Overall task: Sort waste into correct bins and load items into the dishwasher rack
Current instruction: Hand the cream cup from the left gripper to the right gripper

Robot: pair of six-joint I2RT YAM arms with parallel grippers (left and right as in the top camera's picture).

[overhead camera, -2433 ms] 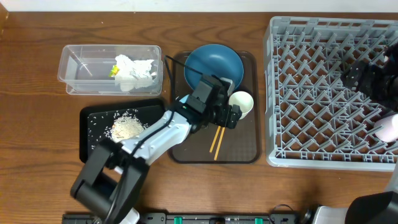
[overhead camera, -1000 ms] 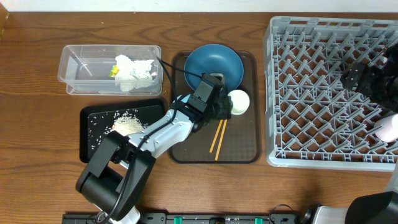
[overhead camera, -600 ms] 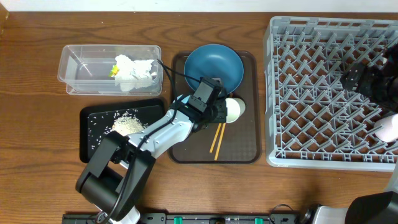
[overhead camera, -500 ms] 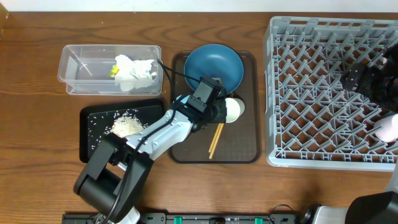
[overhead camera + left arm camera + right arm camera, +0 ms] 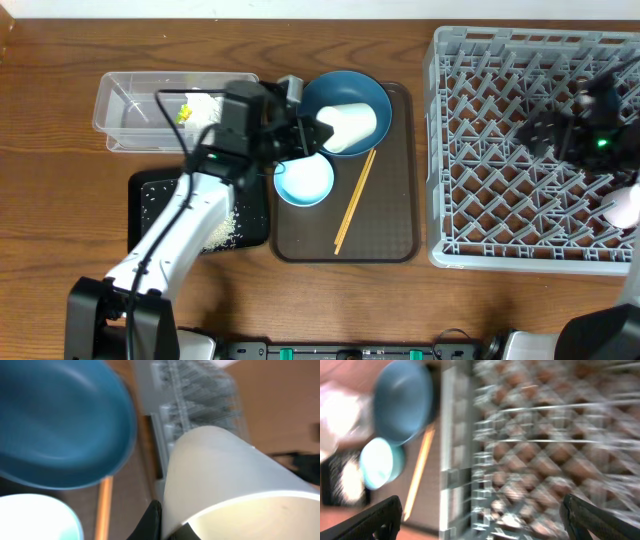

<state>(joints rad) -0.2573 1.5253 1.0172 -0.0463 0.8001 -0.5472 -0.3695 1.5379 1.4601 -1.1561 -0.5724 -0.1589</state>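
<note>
My left gripper [image 5: 308, 137] is shut on the rim of a white cup [image 5: 346, 126], which it holds on its side above the dark blue plate [image 5: 345, 98]. In the left wrist view one finger [image 5: 152, 519] is outside and one inside the cup [image 5: 225, 480]. A pale blue bowl [image 5: 303, 181] and the chopsticks [image 5: 353, 201] lie on the brown tray [image 5: 385, 235]. The clear tub [image 5: 130, 110] holds tissue [image 5: 205, 108] and a yellow-green wrapper [image 5: 184, 113]. Rice [image 5: 222, 228] lies in the black tray [image 5: 160, 195]. My right gripper [image 5: 545, 132] hangs open over the grey rack [image 5: 500, 170], empty.
A second cup [image 5: 625, 208], pinkish, sits in the rack at the right edge. The right wrist view is blurred; it shows the rack [image 5: 545, 435], plate [image 5: 402, 400], bowl [image 5: 380, 462] and chopsticks [image 5: 420, 470]. Bare wood runs along the front and far left.
My left gripper closed on the white cup and lifted it up and back over the plate, uncovering the bowl. The chopsticks shifted slightly. My right arm moved left over the rack.
</note>
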